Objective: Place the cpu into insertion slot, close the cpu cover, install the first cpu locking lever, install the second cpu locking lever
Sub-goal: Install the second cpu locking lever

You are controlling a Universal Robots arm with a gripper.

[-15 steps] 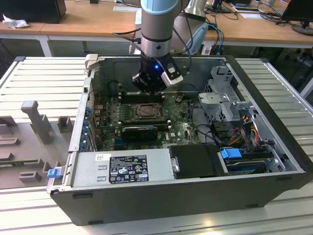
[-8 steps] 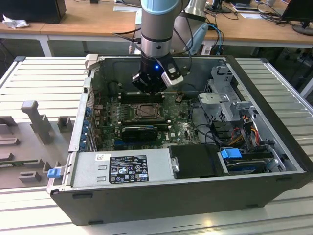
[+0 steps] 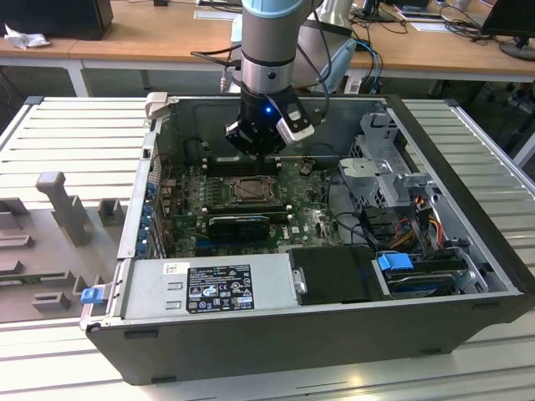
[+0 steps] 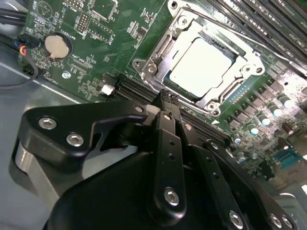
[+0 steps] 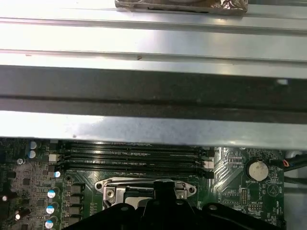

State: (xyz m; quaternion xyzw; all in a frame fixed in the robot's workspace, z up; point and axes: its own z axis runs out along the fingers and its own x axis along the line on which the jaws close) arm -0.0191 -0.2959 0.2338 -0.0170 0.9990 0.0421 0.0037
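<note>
Slatted metal table [image 3: 75, 134]; open computer case [image 3: 468, 209]; wooden desks [image 3: 150, 38] behind.

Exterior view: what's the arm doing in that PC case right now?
The arm's gripper hangs inside the open computer case, just over the motherboard by the CPU socket. In the second wrist view the cpu already sits in the insertion slot, with the metal cpu cover framing it. The black fingers look closed together with nothing between them, their tips at the socket's edge.
</note>
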